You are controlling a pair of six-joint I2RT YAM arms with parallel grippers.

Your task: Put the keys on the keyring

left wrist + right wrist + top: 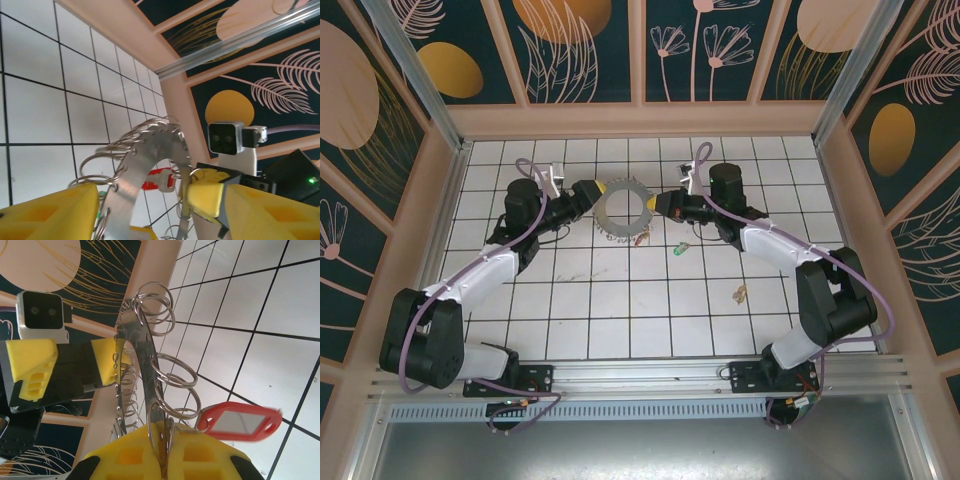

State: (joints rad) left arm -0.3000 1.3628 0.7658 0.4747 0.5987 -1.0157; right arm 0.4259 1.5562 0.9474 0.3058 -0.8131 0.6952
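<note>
Silvery toothed keyring point(623, 210), held above mid-table: right gripper point(162, 452) clenched on its rim, left gripper point(144, 197) released, straddling the opposite edge. A red-tagged key point(239, 421) dangles from it. With one grip only, the keyring could pivot or slip.

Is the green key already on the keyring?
No, the green key lies loose on the tiled table, clear of the keyring.

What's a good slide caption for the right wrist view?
Right gripper shut on the keyring, a red key tag at its wire loops, the open left gripper facing across.
</note>
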